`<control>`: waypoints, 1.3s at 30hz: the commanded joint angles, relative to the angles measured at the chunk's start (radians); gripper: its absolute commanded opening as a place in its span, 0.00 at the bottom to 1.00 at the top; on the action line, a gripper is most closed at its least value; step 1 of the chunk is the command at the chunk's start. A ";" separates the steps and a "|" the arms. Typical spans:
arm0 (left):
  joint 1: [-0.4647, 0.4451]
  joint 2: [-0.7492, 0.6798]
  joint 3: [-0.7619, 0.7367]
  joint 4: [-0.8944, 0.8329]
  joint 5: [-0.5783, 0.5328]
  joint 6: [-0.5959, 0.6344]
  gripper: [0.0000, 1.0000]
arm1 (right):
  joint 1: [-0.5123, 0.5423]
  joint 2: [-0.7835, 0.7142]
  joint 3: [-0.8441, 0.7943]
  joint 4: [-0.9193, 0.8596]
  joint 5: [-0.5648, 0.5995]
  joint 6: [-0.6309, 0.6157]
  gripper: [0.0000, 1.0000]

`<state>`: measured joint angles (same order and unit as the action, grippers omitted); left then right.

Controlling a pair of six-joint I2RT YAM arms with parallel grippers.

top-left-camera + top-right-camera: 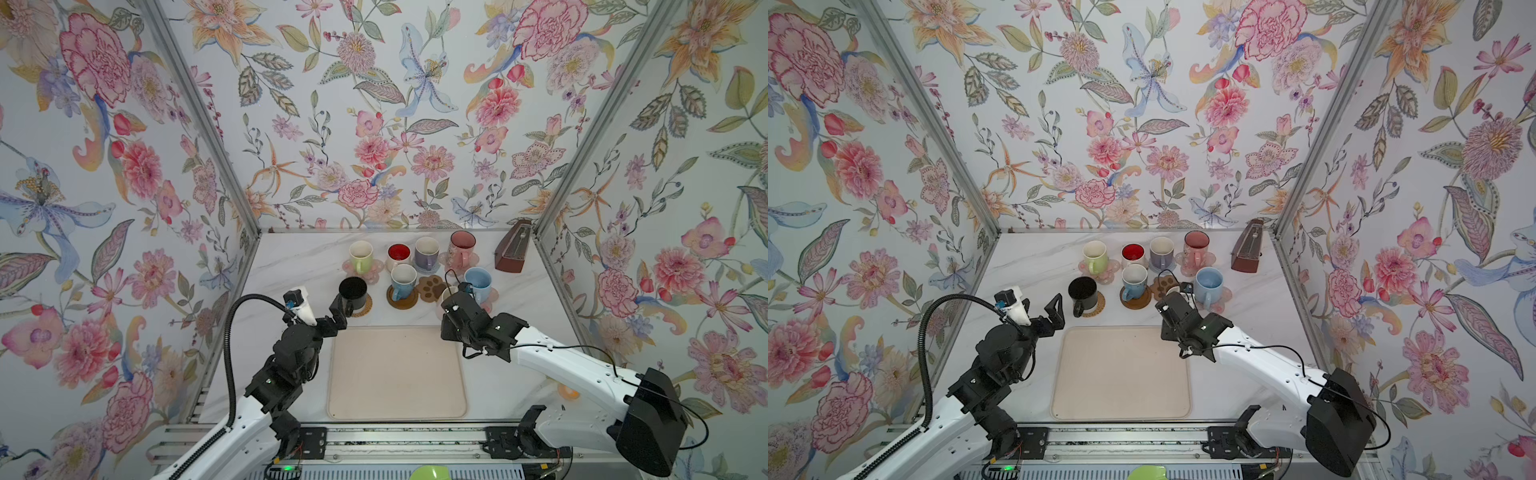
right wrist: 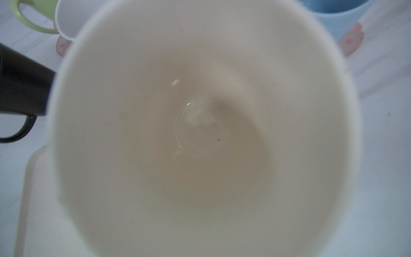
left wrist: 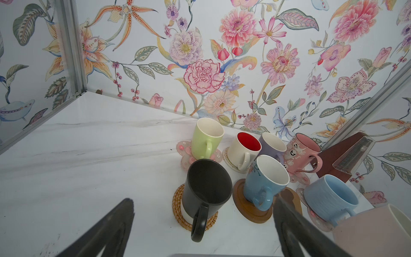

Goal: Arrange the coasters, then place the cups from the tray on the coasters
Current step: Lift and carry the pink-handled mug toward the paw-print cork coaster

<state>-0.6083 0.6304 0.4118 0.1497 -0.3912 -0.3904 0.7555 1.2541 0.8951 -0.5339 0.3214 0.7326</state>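
Now the right end effector (image 1: pixel 456 296) grips the cream cup (image 2: pixel 200 133), just beside the paw coaster (image 1: pixel 432 287). The left end effector (image 1: pixel 338 311) stands wide and empty, the black cup (image 1: pixel 353 293) just ahead of it.

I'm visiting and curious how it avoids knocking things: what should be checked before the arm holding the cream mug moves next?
1. Grip: the right pincer is shut on the glossy cream ceramic mug: ok.
2. Target: the brown paw-shaped coaster is bare: ok.
3. Alignment: the mug hangs at that coaster's edge, not over its middle: not ok.
4. Gap to the blue mug and the textured light blue mug on either side: cannot tell.
5. Other arm: the left pincer is open, off to the side: ok.
6. The beige rounded tray holds no mugs: ok.
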 commanded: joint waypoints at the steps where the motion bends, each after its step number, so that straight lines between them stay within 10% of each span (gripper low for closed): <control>1: 0.012 0.001 -0.003 -0.031 0.026 -0.002 0.99 | -0.074 0.006 0.047 0.039 -0.009 -0.111 0.00; 39: 0.021 -0.034 0.011 -0.081 0.021 -0.004 0.99 | -0.246 0.554 0.428 0.157 -0.142 -0.335 0.00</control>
<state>-0.6003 0.6075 0.4118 0.0868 -0.3706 -0.3904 0.5114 1.7992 1.2697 -0.4294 0.1787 0.4137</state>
